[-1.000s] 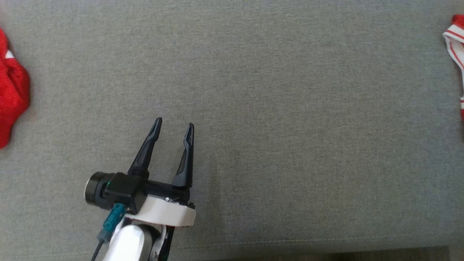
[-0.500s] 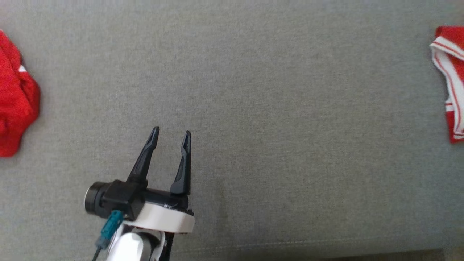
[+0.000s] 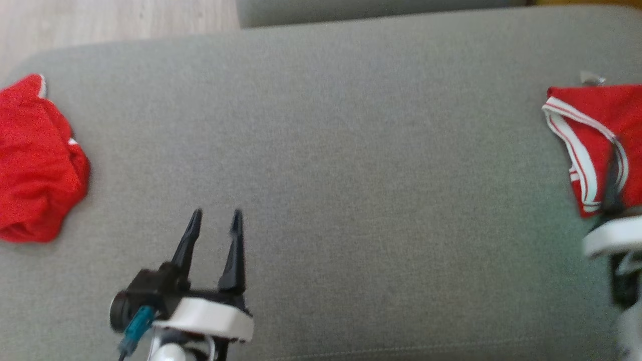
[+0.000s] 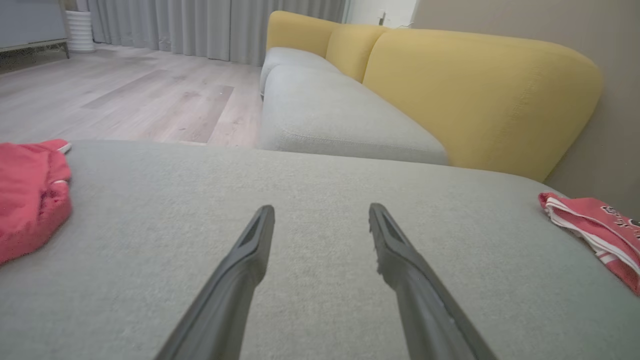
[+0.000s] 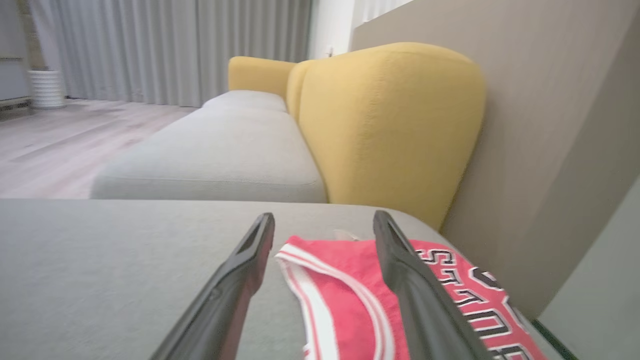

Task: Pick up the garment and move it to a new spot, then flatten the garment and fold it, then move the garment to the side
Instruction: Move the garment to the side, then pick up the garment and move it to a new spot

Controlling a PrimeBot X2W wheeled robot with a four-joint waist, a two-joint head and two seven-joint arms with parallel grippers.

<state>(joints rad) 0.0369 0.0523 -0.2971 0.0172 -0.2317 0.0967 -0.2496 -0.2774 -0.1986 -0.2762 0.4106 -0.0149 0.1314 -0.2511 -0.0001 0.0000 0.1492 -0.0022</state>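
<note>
Red with white trim, the jersey (image 5: pixel 340 272) lies on the grey cushion (image 5: pixel 100 260) just ahead of the right claw (image 5: pixel 324 216). It shows between and past the claw's fingers, which stand wide apart and grip nothing. Beyond it rises a yellow backrest (image 5: pixel 390 125). Well to that claw's left, the left claw (image 4: pixel 321 207) hovers over bare cushion, spread and empty. A crumpled red garment (image 4: pixel 27 195) lies farther left.
</note>
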